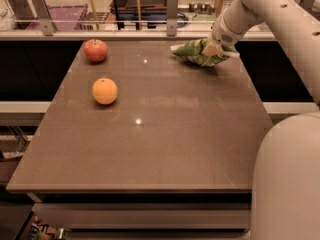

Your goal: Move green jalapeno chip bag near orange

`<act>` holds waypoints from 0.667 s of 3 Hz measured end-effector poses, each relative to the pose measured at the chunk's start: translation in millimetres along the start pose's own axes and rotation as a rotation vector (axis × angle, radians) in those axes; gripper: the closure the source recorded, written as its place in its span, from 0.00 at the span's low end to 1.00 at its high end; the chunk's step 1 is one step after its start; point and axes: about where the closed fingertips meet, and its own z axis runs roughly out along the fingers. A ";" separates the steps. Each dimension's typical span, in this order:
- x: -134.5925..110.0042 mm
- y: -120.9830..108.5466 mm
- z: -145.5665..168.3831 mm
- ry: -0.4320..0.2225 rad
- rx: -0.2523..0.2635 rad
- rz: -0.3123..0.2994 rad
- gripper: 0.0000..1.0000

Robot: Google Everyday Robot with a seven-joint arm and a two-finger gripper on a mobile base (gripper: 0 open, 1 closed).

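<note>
At the far right corner of the table (pixel 165 159), the bag (pixel 191 54) lies crumpled on the brown top, its shiny green foil bunched up and a pale edge sticking out to the right. The gripper (pixel 214 48) is down on the bag's middle, touching it from above. Whether it has clamped the foil or only rests against it, I cannot tell, since its tip is sunk in the folds. The arm (pixel 272 14) comes in from the upper right, thick and cream-coloured, and bends down toward the bag.

The orange (pixel 105 91) sits on the left half of the table, well apart from the bag, with about a third of the table's width between them. An apple (pixel 95 50), red, stands behind the orange near the far left corner, close to it but not touching.

The robot's pale body (pixel 290 184) fills the lower right corner of the view, in front of the table's near right edge. Beyond the table's far edge runs a light ledge with metal posts, and a purple crate (pixel 65 15) stands behind it at the left.
</note>
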 end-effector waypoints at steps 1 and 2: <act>-9.4 0.9 -30.7 -0.047 -0.021 -0.017 1.00; -16.4 4.5 -58.6 -0.088 -0.020 -0.033 1.00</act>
